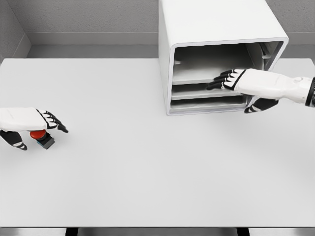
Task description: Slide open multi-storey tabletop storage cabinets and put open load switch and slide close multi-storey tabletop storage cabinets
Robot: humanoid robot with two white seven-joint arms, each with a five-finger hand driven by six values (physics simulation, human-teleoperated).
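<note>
Right robot hand (231, 80), glossy white shell with black finger segments, reaches into the boxy white multi-storey cabinet (216, 29) at the back of the matte white table (147, 172), its fingers extended flat over a grey sliding shelf (197, 91) and holding nothing. Left robot hand (34, 120) hovers over the small load switch with a red round cap on a dark square base (42, 138), seemingly loosely curled, contact unclear.
</note>
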